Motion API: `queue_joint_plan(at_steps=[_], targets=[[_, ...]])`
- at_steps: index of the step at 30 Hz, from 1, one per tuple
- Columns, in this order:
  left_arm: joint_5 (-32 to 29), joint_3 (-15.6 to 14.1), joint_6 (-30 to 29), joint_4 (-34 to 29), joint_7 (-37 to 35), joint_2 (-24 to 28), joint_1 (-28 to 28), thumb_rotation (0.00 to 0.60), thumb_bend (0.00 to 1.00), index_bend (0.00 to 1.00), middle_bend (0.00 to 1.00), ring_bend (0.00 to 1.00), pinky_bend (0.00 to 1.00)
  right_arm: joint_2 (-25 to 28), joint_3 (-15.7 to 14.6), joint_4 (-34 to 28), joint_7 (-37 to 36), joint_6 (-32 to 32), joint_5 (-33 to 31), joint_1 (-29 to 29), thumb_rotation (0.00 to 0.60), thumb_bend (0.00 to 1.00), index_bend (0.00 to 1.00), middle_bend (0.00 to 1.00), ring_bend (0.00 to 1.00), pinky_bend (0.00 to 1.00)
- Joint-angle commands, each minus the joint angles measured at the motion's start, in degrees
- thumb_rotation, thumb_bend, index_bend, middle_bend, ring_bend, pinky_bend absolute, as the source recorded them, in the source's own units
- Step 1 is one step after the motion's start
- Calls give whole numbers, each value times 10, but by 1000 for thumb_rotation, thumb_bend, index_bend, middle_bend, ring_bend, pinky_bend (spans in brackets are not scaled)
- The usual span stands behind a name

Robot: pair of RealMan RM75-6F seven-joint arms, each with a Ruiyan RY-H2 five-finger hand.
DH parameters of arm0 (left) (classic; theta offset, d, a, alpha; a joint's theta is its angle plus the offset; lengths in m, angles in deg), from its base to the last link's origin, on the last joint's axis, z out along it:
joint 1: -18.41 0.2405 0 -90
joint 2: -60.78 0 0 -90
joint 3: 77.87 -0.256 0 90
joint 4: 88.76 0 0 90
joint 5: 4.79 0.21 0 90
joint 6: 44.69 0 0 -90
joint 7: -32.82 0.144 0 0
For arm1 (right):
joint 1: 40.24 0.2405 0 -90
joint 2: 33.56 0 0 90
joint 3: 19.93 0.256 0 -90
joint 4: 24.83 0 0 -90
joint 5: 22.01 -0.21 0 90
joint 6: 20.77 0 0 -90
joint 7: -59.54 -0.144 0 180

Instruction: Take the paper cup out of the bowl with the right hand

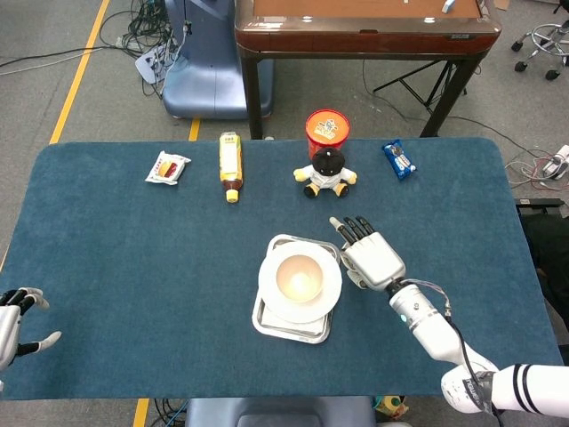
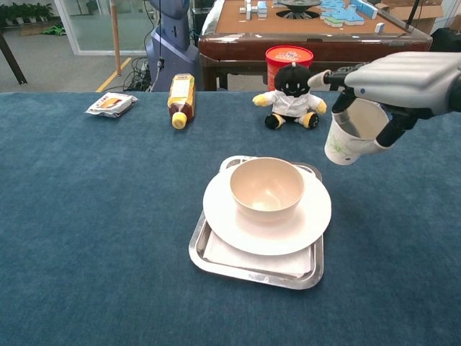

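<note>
Right hand (image 2: 407, 76) is gripping the paper cup (image 2: 351, 137) beneath its palm, tilted, right of the bowl (image 2: 267, 189).

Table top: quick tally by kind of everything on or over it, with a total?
Dishes: 4 (tray, plate, bowl, paper cup)
Snack packets: 2 ()
Bottle: 1
Red tub: 1
Plush toy: 1
Total: 9
</note>
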Motion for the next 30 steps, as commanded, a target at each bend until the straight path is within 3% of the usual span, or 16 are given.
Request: queue_joint_plan(at_steps=[1, 13, 24, 30], targets=[[0, 0, 1, 0, 1, -1, 0, 600, 60, 467, 330, 258, 442, -1, -10, 13, -17, -3, 9, -13, 600, 456, 628, 33, 0, 63], [-5, 1, 2, 0, 1, 0, 0, 600, 61, 467, 330, 258, 442, -38, -30, 80, -80, -18, 44, -51, 600, 456, 628, 33, 0, 63], [-8, 2, 3, -1, -1, 2, 0, 600, 61, 467, 330, 258, 442, -67, -24, 121, -126, -40, 61, -64, 600, 454, 628, 33, 0, 63], [-9, 3, 2, -3, -1, 4, 0, 600, 61, 467, 330, 258, 442, -70, -22, 130, -134, -42, 72, -70, 600, 344, 621, 33, 0, 63]])
